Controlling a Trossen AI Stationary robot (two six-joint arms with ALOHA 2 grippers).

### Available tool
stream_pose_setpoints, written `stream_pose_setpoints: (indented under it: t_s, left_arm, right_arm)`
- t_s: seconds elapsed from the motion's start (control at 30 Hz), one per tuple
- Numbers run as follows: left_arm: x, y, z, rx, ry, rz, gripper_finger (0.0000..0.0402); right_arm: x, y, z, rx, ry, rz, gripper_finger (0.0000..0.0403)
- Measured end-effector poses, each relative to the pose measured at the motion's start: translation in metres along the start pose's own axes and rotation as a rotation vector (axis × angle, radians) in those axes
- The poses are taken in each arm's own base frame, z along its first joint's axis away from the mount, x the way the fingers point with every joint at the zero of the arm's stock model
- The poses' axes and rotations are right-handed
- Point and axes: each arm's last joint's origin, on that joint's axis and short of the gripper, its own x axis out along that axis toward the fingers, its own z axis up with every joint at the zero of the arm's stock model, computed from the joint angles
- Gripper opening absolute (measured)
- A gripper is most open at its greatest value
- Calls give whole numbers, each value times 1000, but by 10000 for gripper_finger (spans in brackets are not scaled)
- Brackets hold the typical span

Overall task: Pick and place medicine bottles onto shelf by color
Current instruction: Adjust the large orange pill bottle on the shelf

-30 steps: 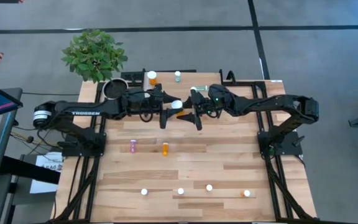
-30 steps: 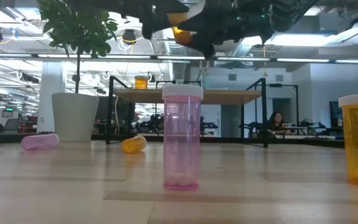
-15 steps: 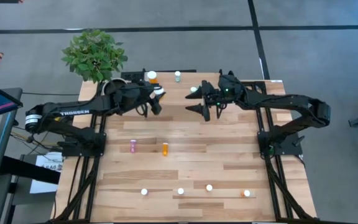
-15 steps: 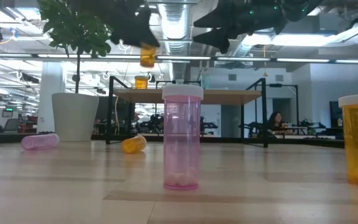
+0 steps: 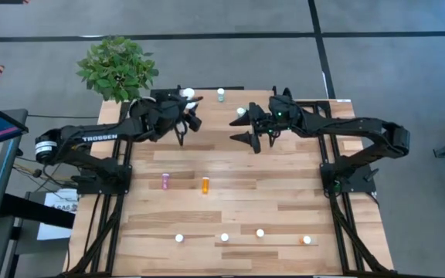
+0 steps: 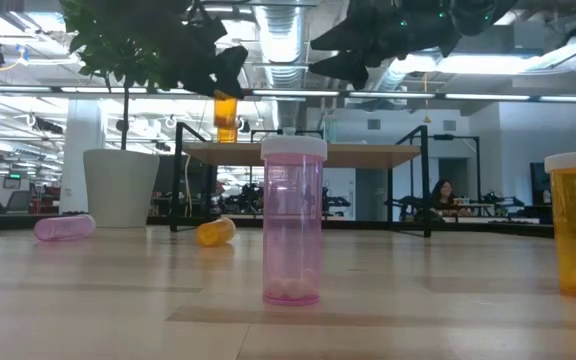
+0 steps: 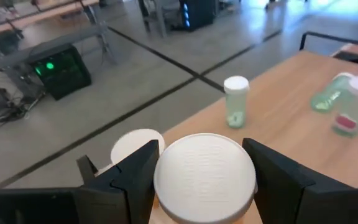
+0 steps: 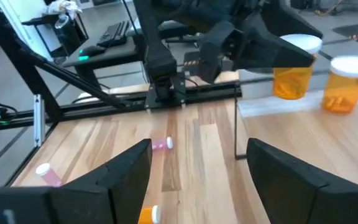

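The left gripper's fingers (image 7: 135, 177) were clenched on either side of an orange bottle (image 6: 226, 108), its white cap (image 7: 205, 177) filling the gap between them in the left wrist view. The left gripper (image 5: 185, 120) was held at the upper middle of the high view, over the left end of the shelf (image 5: 230, 104). In the low view the held bottle was seen hanging upright above the shelf's wooden top, in line with a second orange bottle (image 6: 227, 132) standing there.

The right gripper (image 5: 247, 130) was held with its fingers (image 8: 120, 174) spread wide and nothing between them, just right of centre in the upper part of the high view.

On the shelf, a pale green bottle (image 5: 221, 94) stood upright, with two more green ones (image 7: 344, 102) seen at the right edge of the left wrist view, one of them lying down.

On the table (image 5: 284, 193), a pink bottle (image 5: 165, 181) and an orange bottle (image 5: 205, 184) were seen lying left of centre, and four upright bottles (image 5: 224, 238) stood in a loose row along the lower part of the high view.
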Motion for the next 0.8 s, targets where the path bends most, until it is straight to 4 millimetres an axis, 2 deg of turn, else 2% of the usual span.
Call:
stream_pose_setpoints:
  t_s: [0.23, 0.8]
  left_arm:
    - [0, -5, -25, -68, -53, 33, 200]
    - [0, -4, -29, -52, -40, 41, 200]
  right_arm:
    - [1, 2, 0, -2, 0, 7, 286]
    - [0, 2, 2, -7, -15, 8, 286]
